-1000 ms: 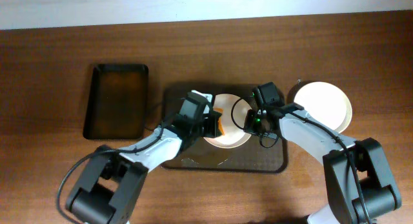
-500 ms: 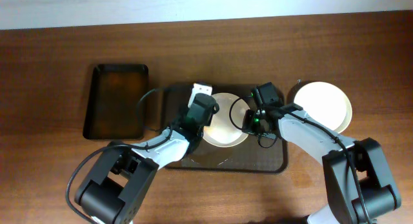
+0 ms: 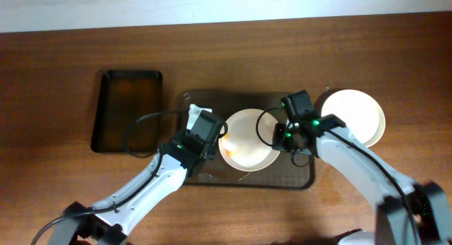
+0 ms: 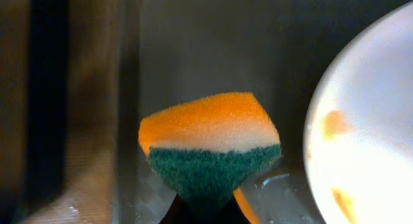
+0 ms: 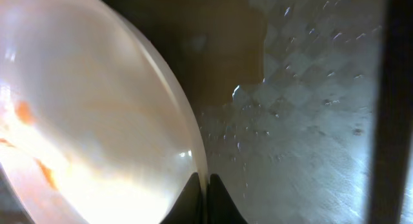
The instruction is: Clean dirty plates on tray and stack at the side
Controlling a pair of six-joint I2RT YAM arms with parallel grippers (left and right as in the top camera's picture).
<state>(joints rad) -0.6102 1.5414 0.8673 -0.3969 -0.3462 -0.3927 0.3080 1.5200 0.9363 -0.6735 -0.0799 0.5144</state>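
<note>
the left gripper is clamped on the orange-and-green sponge over the brown tray, just left of the smeared plate. to wipe well, i judge it should lay the sponge flat on the orange streaks and sweep across them. the right gripper pinches that plate's right rim, apparently tilting it, and must brace against the push; a plain white plate sits beside the tray.

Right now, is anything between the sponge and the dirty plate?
Nothing visible. The sponge in the left gripper hangs over bare tray just beside the plate; the right gripper pinches the plate's opposite edge.
</note>
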